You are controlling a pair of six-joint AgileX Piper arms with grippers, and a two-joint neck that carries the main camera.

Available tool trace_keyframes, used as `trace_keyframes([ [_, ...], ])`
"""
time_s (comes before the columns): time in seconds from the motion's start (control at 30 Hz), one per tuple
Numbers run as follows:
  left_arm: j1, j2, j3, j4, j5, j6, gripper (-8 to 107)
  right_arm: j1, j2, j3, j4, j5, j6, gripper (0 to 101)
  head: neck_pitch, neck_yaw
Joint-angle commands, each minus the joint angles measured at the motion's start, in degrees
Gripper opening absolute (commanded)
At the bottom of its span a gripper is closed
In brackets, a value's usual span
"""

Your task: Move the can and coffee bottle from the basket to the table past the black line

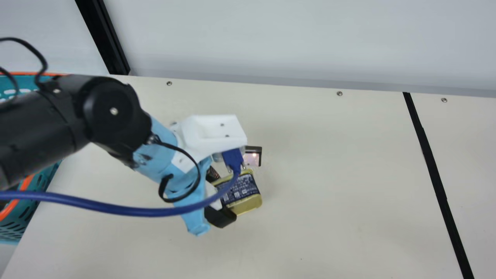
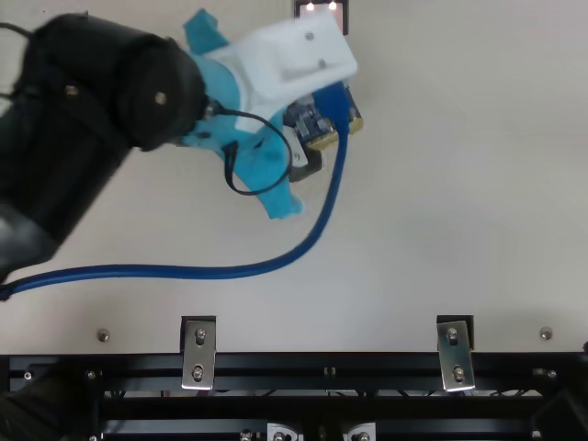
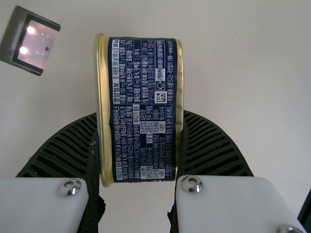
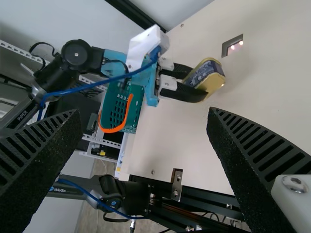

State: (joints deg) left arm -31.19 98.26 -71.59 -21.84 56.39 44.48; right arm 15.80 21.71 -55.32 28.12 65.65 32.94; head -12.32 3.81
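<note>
I have the can (image 1: 243,186) grasped by its sides between my left fingers (image 1: 222,217), over the surface (image 1: 329,174), between the basket (image 1: 17,225) and the black line (image 1: 432,174). It looks raised, though from these angles I can't be sure it's off the surface. My right fingers (image 4: 260,141) stand released and wide apart.

Left end effector (image 2: 308,145) at can (image 2: 310,123), blue cable (image 2: 211,272) over cream table (image 2: 450,202), brackets (image 2: 198,354) along black rail (image 2: 276,365)
</note>
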Motion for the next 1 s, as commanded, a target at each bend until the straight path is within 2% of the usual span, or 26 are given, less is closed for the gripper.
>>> trace_keyframes([
  [0.0, -0.78, 0.8, 0.59, 0.81, -0.72, 0.52, 10, 0.0, 0.0, 0.0, 0.0, 0.0, 0.0, 101, -0.06, -0.45],
  [0.33, -3.36, 3.47, 3.52, 3.85, -4.68, 1.58, 10, 0.0, 0.0, 0.0, 0.0, 0.0, 0.0, 101, -0.06, -0.45],
  [0.7, -3.73, 3.8, 5.88, 3.27, -7.62, 2.81, 13, 0.0, 0.0, 0.0, 0.0, 0.0, 0.0, 101, -0.06, -0.45],
  [0.73, -3.71, 3.63, 6.11, 3.07, -7.97, 3.02, 40, 0.0, 0.0, 0.0, 0.0, 0.0, 0.0, 101, -0.06, -0.45],
  [0.77, -3.68, 3.43, 6.26, 2.86, -8.24, 3.23, 75, 0.0, 0.0, 0.0, 0.0, 0.0, 0.0, 101, -0.06, -0.45],
  [0.8, -3.62, 3.11, 6.47, 2.51, -8.51, 3.46, 90, 0.0, 0.0, 0.0, 0.0, 0.0, 0.0, 101, -0.06, -0.45],
  [0.97, -3.04, 0.34, 6.86, 0.19, -8.68, 4.57, 90, 0.0, 0.0, 0.0, 0.0, 0.0, 0.0, 101, -0.06, -0.45],
])
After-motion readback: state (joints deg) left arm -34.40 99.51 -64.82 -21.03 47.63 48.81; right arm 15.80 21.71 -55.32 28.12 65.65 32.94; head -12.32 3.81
